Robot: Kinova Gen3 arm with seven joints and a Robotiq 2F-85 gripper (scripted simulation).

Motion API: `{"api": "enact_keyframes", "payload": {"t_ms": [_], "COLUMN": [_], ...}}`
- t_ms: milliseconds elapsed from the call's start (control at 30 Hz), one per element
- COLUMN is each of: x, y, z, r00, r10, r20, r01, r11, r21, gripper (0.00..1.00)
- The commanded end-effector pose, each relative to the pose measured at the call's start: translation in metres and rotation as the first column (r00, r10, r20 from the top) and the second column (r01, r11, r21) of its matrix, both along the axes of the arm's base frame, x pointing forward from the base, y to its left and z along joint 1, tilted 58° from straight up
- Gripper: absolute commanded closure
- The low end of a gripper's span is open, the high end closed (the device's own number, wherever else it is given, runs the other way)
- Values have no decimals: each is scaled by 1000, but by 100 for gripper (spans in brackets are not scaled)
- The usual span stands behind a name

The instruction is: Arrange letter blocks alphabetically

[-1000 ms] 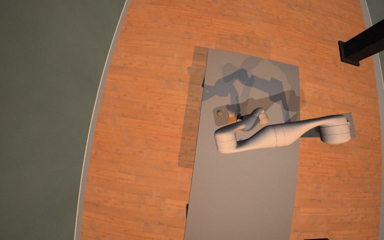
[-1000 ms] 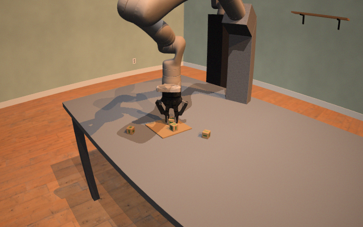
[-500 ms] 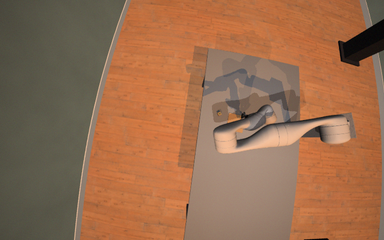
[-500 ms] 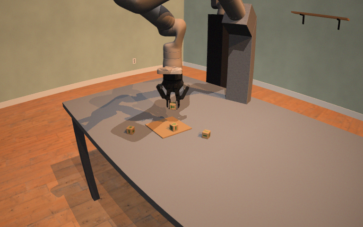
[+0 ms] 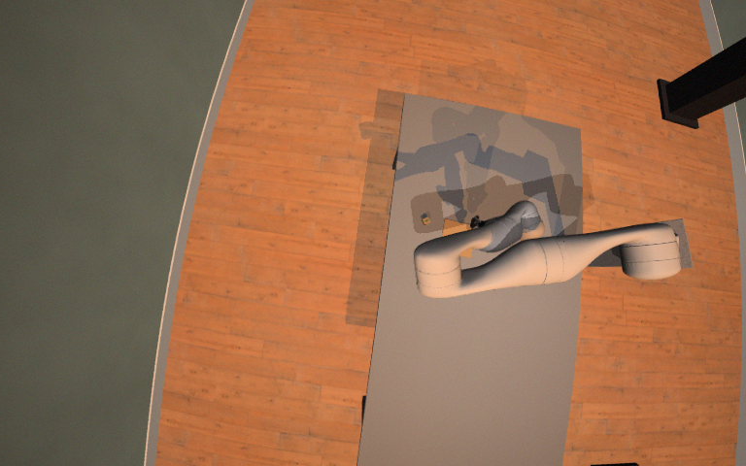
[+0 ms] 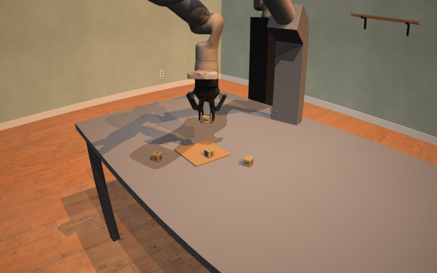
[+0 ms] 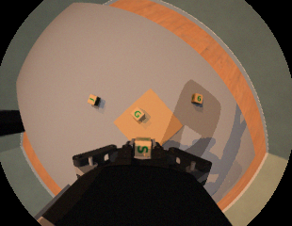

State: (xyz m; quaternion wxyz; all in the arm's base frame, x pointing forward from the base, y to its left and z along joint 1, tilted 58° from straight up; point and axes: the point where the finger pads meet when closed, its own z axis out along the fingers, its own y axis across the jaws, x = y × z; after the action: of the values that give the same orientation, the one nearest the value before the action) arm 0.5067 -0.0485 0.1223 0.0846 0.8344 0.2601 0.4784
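My gripper (image 6: 206,119) (image 7: 142,144) is shut on a tan letter block (image 6: 206,118) (image 7: 142,149) and holds it well above the table, over the far edge of the orange mat (image 6: 190,153) (image 7: 159,116) (image 5: 452,227). A second letter block (image 6: 209,152) (image 7: 137,113) lies on the mat near its middle. A third block (image 6: 156,156) (image 7: 198,98) (image 5: 424,218) lies on the table left of the mat, in shadow. A fourth block (image 6: 248,161) (image 7: 92,100) lies on the table right of the mat. In the overhead view the arm hides most of the mat.
The grey table (image 6: 316,189) (image 5: 481,357) has its left edge close to the left block. A tall grey and black pedestal (image 6: 285,67) stands at the table's far side, behind the gripper. The arm's base (image 5: 652,250) sits at the table's edge.
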Motion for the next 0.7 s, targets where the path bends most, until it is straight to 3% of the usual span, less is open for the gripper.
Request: {"api": "enact_keyframes", "payload": {"t_ms": [0,167,300,467,667], "x": [0,0,2,5,9], "y": [0,-1,-4,-14,-27], "z": [1,1,2,5,9], "r00": [1000,1000,999,989,956], "r10": [0,7,46,148,295], "r20": [1,3,11,17,-8], "r01": [0,-7,-45,-140,-265], "r11": [1000,1000,996,962,848], "r21": [0,-12,-75,-235,-459], "gripper": [79,79,79,79,79]}}
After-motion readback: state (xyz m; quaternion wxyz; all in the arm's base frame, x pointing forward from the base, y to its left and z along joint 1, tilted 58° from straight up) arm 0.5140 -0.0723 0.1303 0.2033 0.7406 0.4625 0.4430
